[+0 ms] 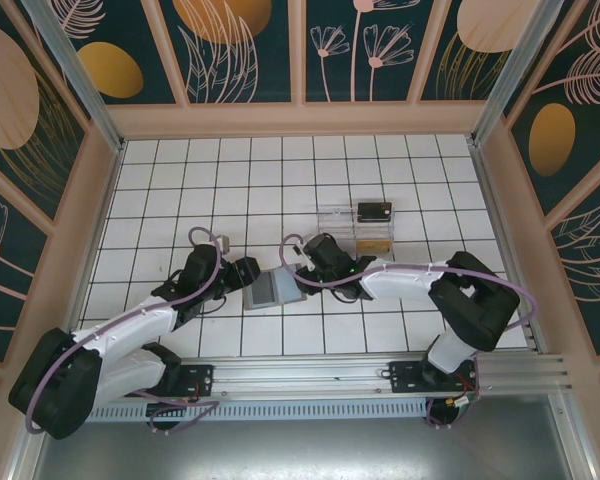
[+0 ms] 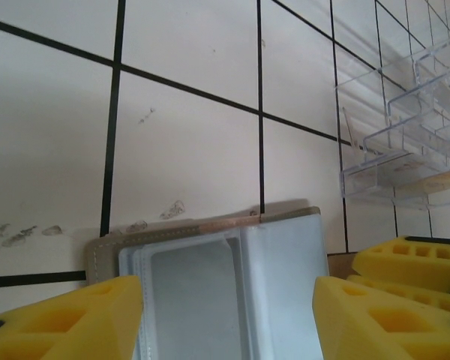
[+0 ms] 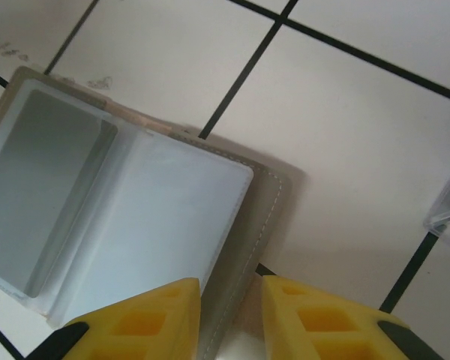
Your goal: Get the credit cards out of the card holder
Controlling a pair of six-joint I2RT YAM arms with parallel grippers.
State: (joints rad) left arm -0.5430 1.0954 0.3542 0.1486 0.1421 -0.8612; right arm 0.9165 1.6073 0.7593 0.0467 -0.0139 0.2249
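- White-tiled table [image 1: 180, 180] inside patterned walls is the stage, and it is slick; I judge the main risk to be the card holder skating across it if either arm pushes sideways rather than lifting.
- Clear tray [image 1: 338, 222] stands just beyond the right arm's wrist; a careless swing outward could knock it and spill what it holds.
- Card holder [image 1: 270, 290] lies open and flat between the two grippers, blue-grey inside facing up; its long axis runs left to right across the table, slightly skewed, with the fold running near to far; the two pocket panels sit side by side.
- Left gripper [image 2: 229, 319] has its yellow fingers spread wide, one to each side of the near part of the holder and gripping nothing; closing from here could buckle the panels or fold the holder shut.
- Right gripper [image 3: 231, 315] has its fingers drawn close together, with the holder's stitched grey edge running into the gap; I cannot tell whether they are actually pinching it; a pull on that edge alone could flip the holder over or drag it away from the left side.
- Black card [image 1: 374, 212] and tan card [image 1: 374, 243] sit in the tray; the pockets look blank from both wrist cameras, but I cannot rule out a thin card inside, so tugging blindly could tear a sleeve.
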